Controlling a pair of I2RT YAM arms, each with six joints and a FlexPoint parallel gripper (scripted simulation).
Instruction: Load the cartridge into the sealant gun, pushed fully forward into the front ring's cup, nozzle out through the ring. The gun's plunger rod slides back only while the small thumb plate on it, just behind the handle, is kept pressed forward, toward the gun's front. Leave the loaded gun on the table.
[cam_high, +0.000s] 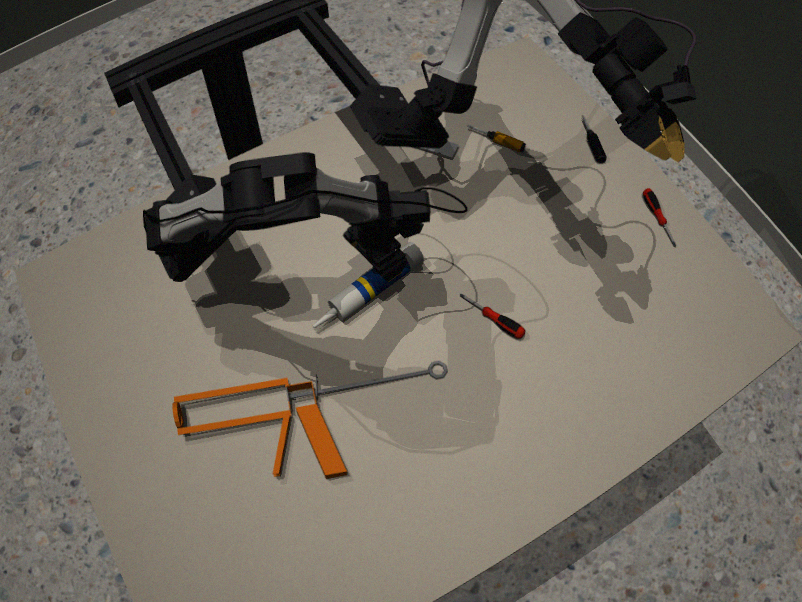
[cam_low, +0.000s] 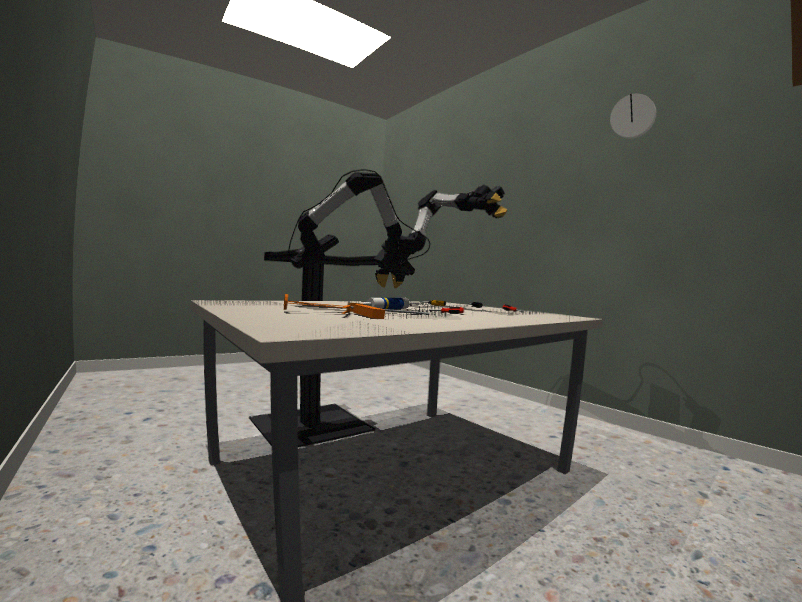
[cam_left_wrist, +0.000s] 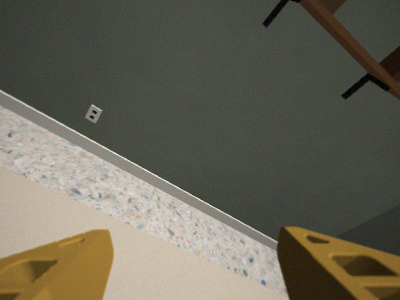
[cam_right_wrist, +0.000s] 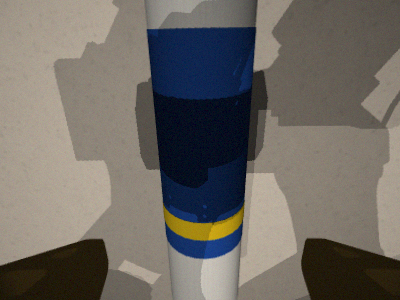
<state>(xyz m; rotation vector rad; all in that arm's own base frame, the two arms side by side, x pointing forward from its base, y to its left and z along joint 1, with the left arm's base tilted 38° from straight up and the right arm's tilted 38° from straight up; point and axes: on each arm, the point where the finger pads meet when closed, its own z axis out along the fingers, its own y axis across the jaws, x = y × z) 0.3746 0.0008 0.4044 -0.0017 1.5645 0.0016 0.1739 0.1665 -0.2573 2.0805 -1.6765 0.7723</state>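
With its wrist pitched down, my right gripper (cam_high: 388, 266) (cam_low: 389, 281) (cam_right_wrist: 204, 250) hovers open right above the cartridge (cam_high: 353, 299) (cam_low: 387, 303) (cam_right_wrist: 202, 150), and there's a gap on either side of the tube! From the top, the wrist covers part of the barrel; up close, the nozzle is cut off. The orange gun (cam_high: 320, 440) (cam_low: 366, 311) lies unloaded, apart from this hand. My left gripper (cam_high: 667, 152) (cam_low: 498, 206) (cam_left_wrist: 195, 239), also open, hangs high near the table's edge.
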